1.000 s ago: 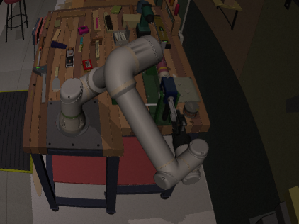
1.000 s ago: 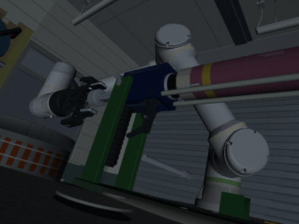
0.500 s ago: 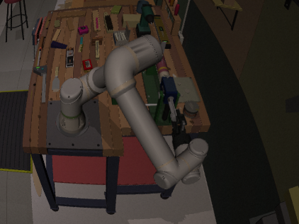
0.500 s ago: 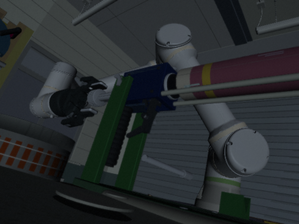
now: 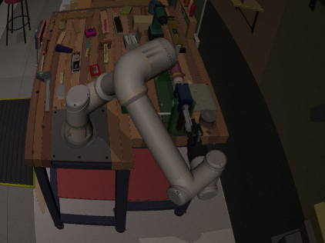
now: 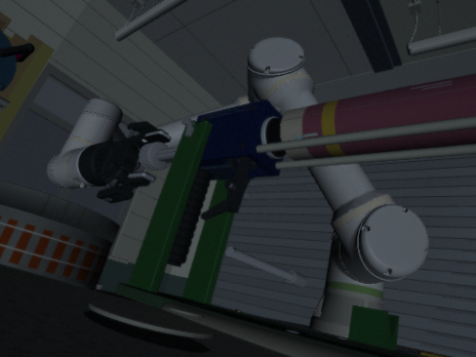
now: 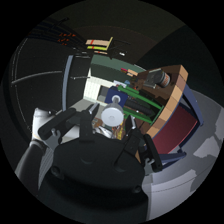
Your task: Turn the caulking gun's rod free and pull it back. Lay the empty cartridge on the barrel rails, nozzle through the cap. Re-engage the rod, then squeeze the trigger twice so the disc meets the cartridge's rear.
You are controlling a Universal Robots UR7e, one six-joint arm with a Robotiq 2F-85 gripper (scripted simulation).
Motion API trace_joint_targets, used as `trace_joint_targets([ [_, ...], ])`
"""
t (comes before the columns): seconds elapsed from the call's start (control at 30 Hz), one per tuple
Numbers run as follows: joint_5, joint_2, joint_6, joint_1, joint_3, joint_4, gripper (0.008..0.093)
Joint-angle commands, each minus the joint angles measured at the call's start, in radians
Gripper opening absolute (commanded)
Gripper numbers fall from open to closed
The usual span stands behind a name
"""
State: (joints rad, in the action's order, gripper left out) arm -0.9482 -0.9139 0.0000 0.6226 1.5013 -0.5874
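My gripper (image 7: 111, 117) is open around the round knurled knob (image 7: 112, 114) at the rear end of the caulking gun's rod, off the bench's front edge, and holds nothing. In the second side camera the gripper (image 6: 141, 161) stands left of the blue gun body (image 6: 234, 139), which sits in a green stand (image 6: 180, 214). The maroon cartridge (image 6: 385, 114) with a yellow band lies along the two barrel rails (image 6: 366, 144). The black trigger (image 6: 229, 192) hangs below the body. The gun (image 5: 183, 102) lies near the bench's right front corner.
Behind the gun, the wooden workbench (image 5: 115, 77) carries several small tools and boxes across its far half. A round can (image 5: 208, 117) and a grey plate (image 5: 202, 96) sit right of the gun. The arm's base (image 5: 79, 130) is mounted front left.
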Motion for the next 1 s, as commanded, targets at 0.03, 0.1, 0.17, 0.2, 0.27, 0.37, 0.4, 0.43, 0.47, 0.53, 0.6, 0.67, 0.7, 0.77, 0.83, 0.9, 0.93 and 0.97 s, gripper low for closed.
trace_joint_targets([
  [0.03,0.0,-0.001,0.0,0.0,0.0,0.0,0.068],
  [0.1,0.0,-0.001,0.0,0.0,0.0,0.0,0.068],
  [0.17,0.0,-0.001,0.0,0.0,0.0,0.0,0.068],
  [0.2,0.0,-0.001,0.0,0.0,0.0,0.0,0.068],
  [0.27,0.0,-0.001,0.0,0.0,0.0,0.0,0.0655],
  [0.37,0.0,-0.001,0.0,0.0,0.0,0.0,0.0595],
  [0.4,0.0,-0.001,0.0,0.0,0.0,0.0,0.0575],
  [0.43,0.0,-0.001,0.0,0.0,0.0,0.0,0.0555],
  [0.47,0.0,-0.001,0.0,0.0,0.0,0.0,0.0535],
  [0.53,0.0,-0.001,0.0,0.0,0.0,0.0,0.0495],
  [0.6,0.0,-0.001,0.0,0.0,0.0,0.0,0.0455],
  [0.67,0.0,-0.001,0.0,0.0,0.0,0.0,0.0415],
  [0.7,0.0,-0.001,0.0,0.0,0.0,0.0,0.0395],
  [0.77,0.0,-0.001,0.0,0.0,0.0,0.0,0.0355],
  [0.83,0.0,-0.001,0.0,0.0,0.0,0.0,0.0315],
  [0.9,0.0,-0.001,0.0,0.0,0.0,0.0,0.0275],
  [0.93,0.0,-0.001,0.0,0.0,0.0,0.0,0.0255],
  [0.97,0.0,-0.001,0.0,0.0,0.0,0.0,0.0235],
])
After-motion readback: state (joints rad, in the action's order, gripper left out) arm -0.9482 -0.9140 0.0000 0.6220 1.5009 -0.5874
